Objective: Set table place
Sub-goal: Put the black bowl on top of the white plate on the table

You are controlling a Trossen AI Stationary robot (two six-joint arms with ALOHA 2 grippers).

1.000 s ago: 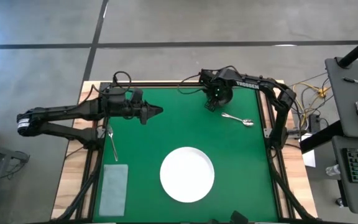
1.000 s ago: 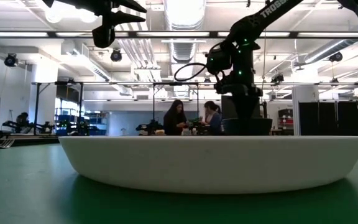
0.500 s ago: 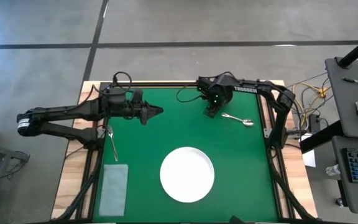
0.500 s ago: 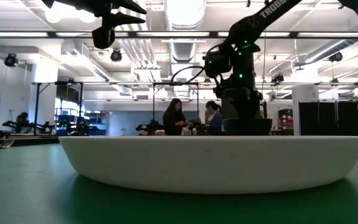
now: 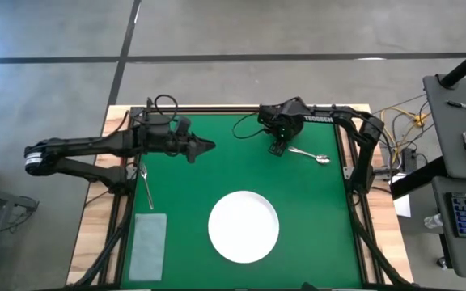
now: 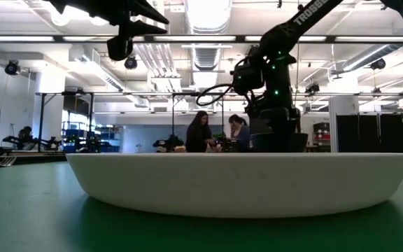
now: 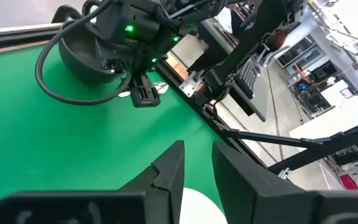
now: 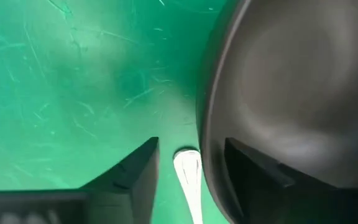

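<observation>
Item: table (image 5: 314, 210), green top, light wooden edges, partly laid. White plate (image 5: 243, 226) is placed near the middle of the near edge, empty. Dark bowl (image 8: 291, 93) is located by the far edge toward the far right corner, largely hidden beneath the right arm in the high view; in the right wrist view its rim is seen close to the fingers, one finger appearing outside the wall and the other lost against the dark bowl (whether the wall is pinched or merely straddled cannot be told). Right gripper (image 5: 277, 148) is positioned low over the bowl's rim. Silver spoon (image 5: 310, 155) is laid just beside the bowl, toward the right edge, its handle end showing between the right fingers in the wrist view. Silver fork (image 5: 146, 187) is laid along the left edge, with a pale grey napkin (image 5: 148, 245) below it at the near left corner. Left gripper (image 5: 207, 146) is held above the cloth toward the far left, carrying nothing, fingers parted by a narrow gap. Two people (image 6: 219, 133) are seen in the room behind. Risks, as judged: the bowl may slide or tip if the rim is caught on one finger only; the spoon, so near, may be nudged or dragged along; a shallow hold on the rim may let the bowl drop short of the plate.
</observation>
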